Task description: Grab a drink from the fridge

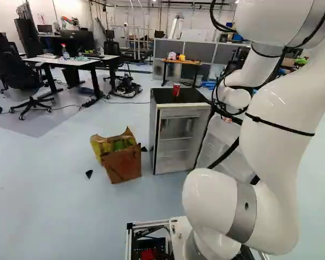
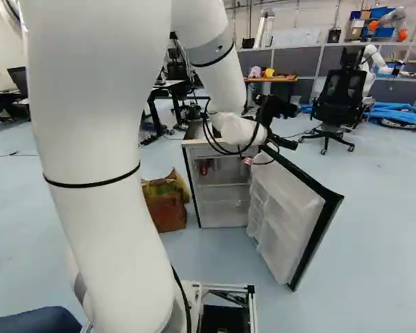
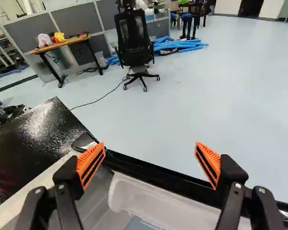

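Red, probably thin metal: small drink items (image 2: 204, 168), set high inside the fridge, too small in the right base view for me to count. Handling, as I judge it: moderate weight if full, stiff when sealed, slick if chilled and damp, able to dent under a hard squeeze. Best hold: mid-body, one pad to each side, kept upright.

Red cylindrical can (image 1: 176, 90), one: upright on the fridge's black top; outside the cold compartment, so I rate it second to the ones within.

White-bodied fridge with glossy black top (image 1: 156, 138), one: front open, pale shelves showing.

White-lined door with black edge (image 2: 284, 201), one: swung wide, towards my right. A small red-and-white item (image 2: 248, 161) lies near its upper end; I cannot tell what it is.

Black two-fingered gripper with orange pads (image 3: 150, 149), one: fingers spread well apart, nothing held. It hangs above the door's top edge, beside the compartment; my next move should be back and down, round to the shelves, minding that edge.

Brown-and-yellow open bag (image 1: 122, 162), one: on the floor beside the fridge, opposite side from the door.
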Robot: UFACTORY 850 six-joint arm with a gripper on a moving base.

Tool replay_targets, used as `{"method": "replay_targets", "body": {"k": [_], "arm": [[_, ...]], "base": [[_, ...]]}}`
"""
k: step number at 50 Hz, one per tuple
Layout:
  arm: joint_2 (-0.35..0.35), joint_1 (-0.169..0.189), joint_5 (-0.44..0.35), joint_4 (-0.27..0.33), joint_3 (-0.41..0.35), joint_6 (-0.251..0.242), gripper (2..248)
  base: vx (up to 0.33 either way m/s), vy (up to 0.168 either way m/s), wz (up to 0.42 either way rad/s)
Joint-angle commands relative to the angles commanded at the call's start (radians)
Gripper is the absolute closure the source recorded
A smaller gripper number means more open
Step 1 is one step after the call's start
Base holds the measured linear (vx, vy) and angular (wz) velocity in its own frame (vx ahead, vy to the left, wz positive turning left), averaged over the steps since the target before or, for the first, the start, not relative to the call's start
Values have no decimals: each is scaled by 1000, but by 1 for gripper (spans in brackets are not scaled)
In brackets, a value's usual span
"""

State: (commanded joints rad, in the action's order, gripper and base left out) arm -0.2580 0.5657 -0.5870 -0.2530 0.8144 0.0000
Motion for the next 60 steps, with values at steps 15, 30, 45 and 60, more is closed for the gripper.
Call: {"method": "replay_targets", "body": {"k": [15, 30, 45, 60], "arm": [[-27, 43, 48, -10, 31, 0, 3], [-69, 78, 95, -21, 82, 0, 3], [-113, 112, 143, -31, 136, 0, 3], [-165, 140, 191, -42, 201, 0, 3]], "base": [[0, 0, 0], [0, 0, 0], [0, 0, 0], [0, 0, 0]]}}
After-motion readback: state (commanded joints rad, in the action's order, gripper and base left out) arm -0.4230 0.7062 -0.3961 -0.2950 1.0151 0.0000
